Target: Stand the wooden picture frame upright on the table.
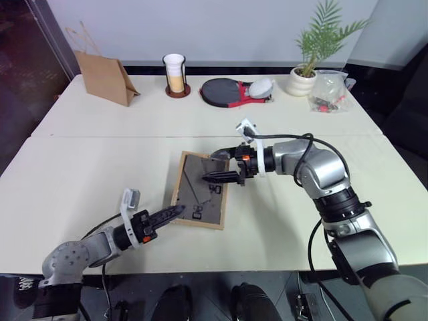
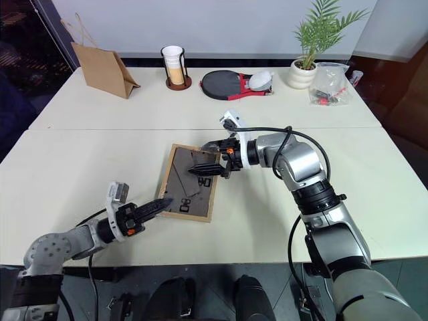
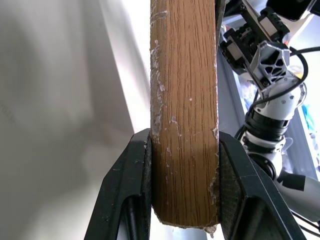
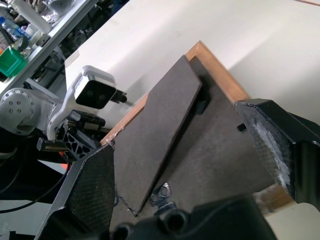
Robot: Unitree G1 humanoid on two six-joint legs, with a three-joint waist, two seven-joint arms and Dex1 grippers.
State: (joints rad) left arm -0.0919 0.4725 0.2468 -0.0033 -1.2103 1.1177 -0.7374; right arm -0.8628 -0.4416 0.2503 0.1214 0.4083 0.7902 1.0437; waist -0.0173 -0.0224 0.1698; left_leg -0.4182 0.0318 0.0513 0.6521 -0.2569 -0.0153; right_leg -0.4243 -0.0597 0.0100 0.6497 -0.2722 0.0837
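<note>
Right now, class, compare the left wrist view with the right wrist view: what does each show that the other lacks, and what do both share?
Left wrist: the left end effector clamped on the frame's wooden edge, chipped and scratched. Right wrist: the frame's dark back panel, its fold-out stand and the open right end effector over it. Both: the frame, the pale table and the opposite arm.

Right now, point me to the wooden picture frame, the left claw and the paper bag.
wooden picture frame [image 1: 200, 190]: left eye view, on its dark back panel.
left claw [image 1: 175, 212]: left eye view, at the fingertips on the frame's near-left edge.
paper bag [image 1: 105, 78]: left eye view, middle of its front face.
</note>
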